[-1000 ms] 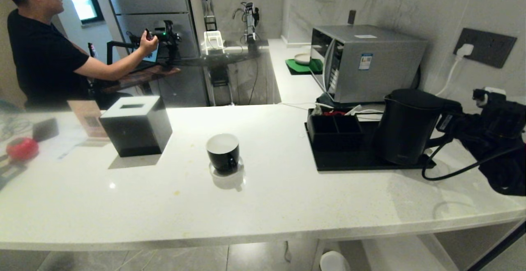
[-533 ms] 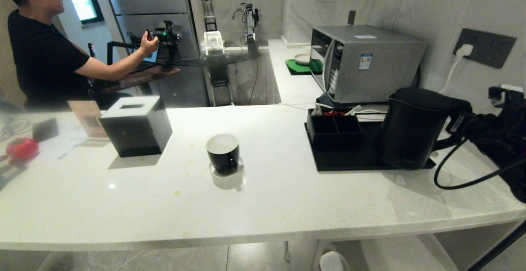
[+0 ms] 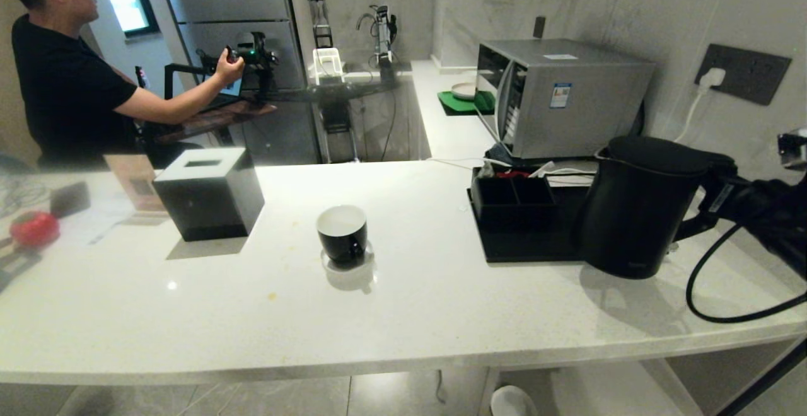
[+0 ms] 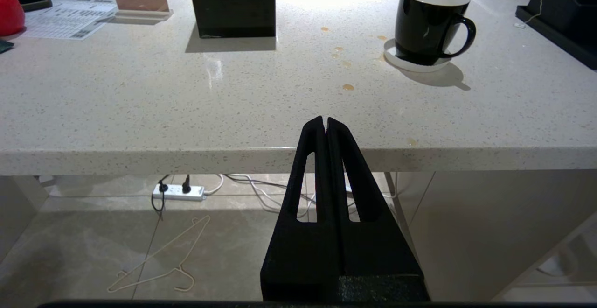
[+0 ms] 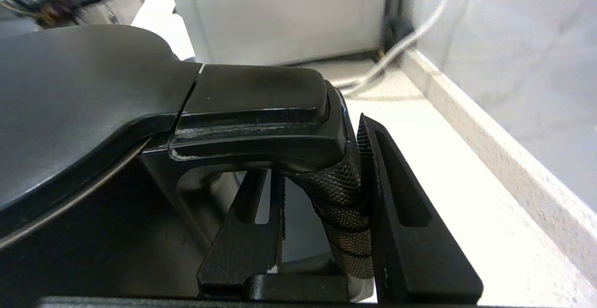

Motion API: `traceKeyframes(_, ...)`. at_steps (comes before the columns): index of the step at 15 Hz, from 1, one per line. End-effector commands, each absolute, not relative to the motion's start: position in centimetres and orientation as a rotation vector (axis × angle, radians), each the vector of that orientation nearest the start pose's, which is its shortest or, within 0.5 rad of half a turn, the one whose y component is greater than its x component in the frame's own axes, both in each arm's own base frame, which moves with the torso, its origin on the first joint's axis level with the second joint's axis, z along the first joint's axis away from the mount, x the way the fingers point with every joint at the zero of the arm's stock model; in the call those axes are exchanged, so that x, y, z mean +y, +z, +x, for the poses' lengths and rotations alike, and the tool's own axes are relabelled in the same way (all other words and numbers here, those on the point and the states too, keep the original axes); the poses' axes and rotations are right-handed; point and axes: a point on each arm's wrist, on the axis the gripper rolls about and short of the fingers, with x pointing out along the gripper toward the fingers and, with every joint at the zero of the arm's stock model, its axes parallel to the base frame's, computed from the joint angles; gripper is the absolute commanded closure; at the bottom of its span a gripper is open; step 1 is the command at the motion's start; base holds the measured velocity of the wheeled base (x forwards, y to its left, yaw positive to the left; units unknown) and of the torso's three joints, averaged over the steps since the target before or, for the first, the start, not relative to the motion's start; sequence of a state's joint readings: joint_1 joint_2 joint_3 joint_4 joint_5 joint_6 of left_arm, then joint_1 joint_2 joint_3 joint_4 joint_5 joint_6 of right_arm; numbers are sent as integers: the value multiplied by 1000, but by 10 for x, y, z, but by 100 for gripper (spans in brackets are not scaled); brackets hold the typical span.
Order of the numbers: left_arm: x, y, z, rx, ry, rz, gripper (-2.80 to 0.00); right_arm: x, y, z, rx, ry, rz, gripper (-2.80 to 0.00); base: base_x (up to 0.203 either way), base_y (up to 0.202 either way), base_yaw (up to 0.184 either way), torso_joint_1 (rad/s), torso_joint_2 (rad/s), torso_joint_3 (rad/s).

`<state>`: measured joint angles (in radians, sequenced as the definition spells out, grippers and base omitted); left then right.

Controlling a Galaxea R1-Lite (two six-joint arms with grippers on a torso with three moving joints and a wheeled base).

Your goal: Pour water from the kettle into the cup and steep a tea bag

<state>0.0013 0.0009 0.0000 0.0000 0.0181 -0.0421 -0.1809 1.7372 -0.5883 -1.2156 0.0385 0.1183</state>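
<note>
Matte tapered kettle [image 3: 633, 211], mesh-wrapped handle, glossy round cup [image 3: 342, 234]

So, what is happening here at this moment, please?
The right gripper is shut on the handle of the black kettle and holds it just off the black tray, above the counter. The black cup stands on a white coaster, not yet filled. The left gripper is shut and idle at the counter's front edge. A person works in the background.

Kettle [image 3: 637, 208] lifted off tray [image 3: 523, 253], nearer camera.
</note>
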Motion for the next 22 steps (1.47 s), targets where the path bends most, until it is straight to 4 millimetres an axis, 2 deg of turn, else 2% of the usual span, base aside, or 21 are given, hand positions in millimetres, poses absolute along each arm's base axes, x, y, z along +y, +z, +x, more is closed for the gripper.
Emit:
traceKeyframes(1, 0, 76, -23, 1, 20, -43, 0, -47, 179, 286, -94, -120, 108, 0, 0, 0, 0, 0, 0, 0)
traceKeyframes(8, 0, 76, -23, 1, 20, -43, 0, -26, 181, 292, -119, -45, 102, 0, 0, 0, 0, 0, 0, 0)
traceKeyframes(22, 0, 76, -23, 1, 20, -43, 0, -24, 180, 290, -113, -41, 102, 0, 0, 0, 0, 0, 0, 0)
